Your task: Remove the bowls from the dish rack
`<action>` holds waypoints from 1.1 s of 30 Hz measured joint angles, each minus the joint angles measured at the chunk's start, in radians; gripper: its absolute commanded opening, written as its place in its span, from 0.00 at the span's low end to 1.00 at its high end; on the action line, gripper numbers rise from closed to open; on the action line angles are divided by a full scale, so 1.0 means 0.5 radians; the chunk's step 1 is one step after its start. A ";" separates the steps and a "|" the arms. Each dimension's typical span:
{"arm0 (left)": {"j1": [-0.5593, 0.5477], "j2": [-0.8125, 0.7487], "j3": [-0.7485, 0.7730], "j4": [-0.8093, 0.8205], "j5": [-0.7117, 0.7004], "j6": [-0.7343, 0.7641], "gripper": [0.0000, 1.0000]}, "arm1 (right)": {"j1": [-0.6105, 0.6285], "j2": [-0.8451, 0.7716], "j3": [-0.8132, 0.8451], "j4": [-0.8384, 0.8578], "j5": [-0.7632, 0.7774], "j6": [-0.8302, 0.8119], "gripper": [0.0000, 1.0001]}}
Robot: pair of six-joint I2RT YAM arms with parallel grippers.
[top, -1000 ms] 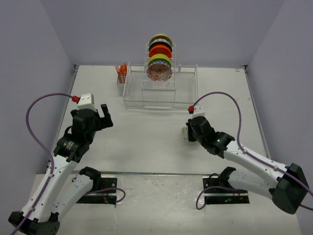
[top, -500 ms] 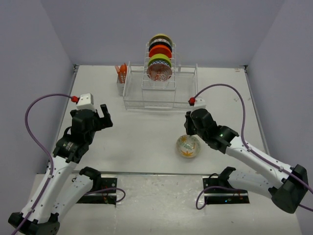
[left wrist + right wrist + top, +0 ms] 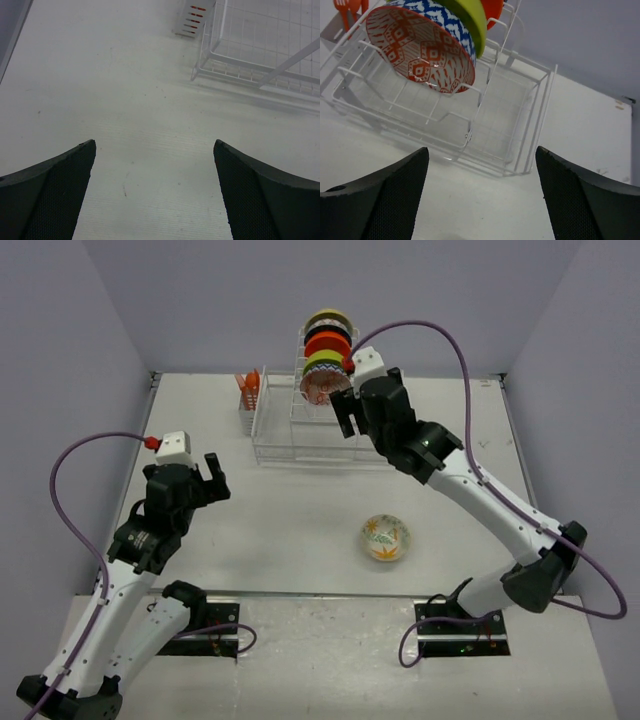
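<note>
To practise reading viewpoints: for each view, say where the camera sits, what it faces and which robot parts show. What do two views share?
Top external: above and behind the arms, looking down on the table; both arms show, left gripper and right gripper open.
Left wrist: on that wrist, facing the dish rack corner across the table; its two fingers show.
Right wrist: on that wrist, facing the red-white patterned bowl in the rack; its fingers show.
Shared: both wrist views show the rack.
</note>
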 measured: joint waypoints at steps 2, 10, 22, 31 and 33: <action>0.000 0.000 0.000 0.000 0.000 0.000 1.00 | 0.000 0.148 0.153 0.026 0.114 -0.187 0.83; 0.000 0.002 0.000 0.000 0.001 0.001 1.00 | -0.002 0.625 0.516 0.082 0.314 -0.723 0.66; 0.000 0.028 0.000 0.001 0.034 0.008 1.00 | 0.004 0.867 0.647 0.246 0.406 -1.060 0.45; 0.000 0.056 0.000 0.001 0.040 0.008 1.00 | 0.041 0.871 0.607 0.474 0.430 -1.160 0.24; 0.000 0.056 0.000 0.001 0.040 0.008 1.00 | 0.042 0.871 0.591 0.517 0.436 -1.174 0.23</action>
